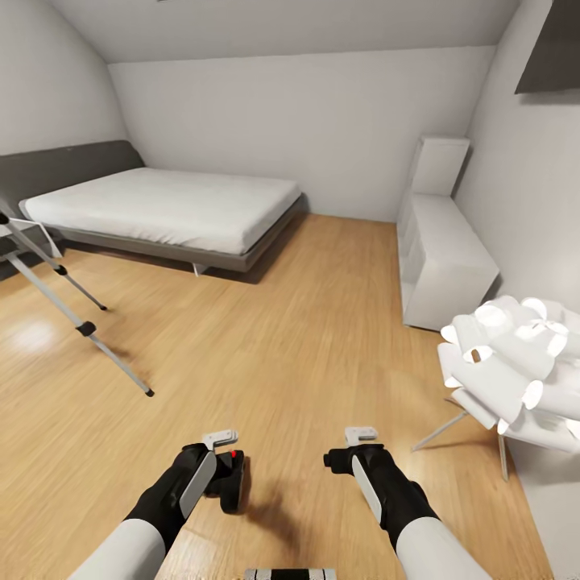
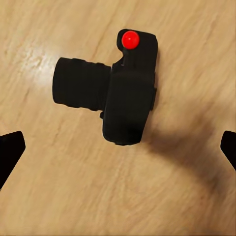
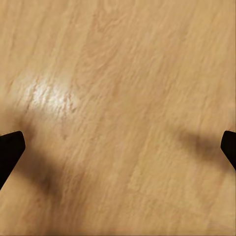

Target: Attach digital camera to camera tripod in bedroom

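Glossy pale wood floor (image 1: pixel 306 338) ran to the low bed (image 1: pixel 161 205). The boxy matte-black digital camera (image 2: pixel 125 93) lay under the left gripper (image 2: pixel 118 152), jaws spread; the right gripper (image 3: pixel 118 152) likewise gaped. Silver tripod (image 1: pixel 72 314) legs stood at nine o'clock.

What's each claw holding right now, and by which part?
Nothing. Left claw is open above the camera on the floor; right claw is open over bare floor.
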Controlling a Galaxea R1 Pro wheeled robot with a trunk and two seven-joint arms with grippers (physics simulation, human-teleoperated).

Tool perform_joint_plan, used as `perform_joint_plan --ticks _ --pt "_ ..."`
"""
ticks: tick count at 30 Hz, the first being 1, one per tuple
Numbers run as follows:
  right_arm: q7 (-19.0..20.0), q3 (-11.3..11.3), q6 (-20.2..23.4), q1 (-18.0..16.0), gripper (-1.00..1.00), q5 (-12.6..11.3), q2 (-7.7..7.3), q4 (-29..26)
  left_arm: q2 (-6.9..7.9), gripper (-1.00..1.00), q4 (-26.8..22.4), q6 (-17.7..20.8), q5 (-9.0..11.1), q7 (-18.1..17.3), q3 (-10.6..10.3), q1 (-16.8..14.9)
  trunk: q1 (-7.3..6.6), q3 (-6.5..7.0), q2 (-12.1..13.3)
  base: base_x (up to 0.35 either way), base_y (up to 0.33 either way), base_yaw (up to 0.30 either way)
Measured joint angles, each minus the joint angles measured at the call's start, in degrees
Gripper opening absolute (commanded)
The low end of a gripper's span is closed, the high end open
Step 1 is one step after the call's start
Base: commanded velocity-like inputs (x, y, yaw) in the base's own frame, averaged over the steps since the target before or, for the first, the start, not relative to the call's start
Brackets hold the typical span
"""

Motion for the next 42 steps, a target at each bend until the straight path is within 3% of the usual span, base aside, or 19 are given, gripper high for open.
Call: perform_joint_plan --ticks 42 --pt "-0.01 -0.05 -1.62 0.00 1.00 -0.24 -0.03 -0.06 -0.09 1.00 -0.04 -0.40 0.00 -0.18 0.01 0.00 1.08 -9.31 -0.57 0.000 0.000 0.000"
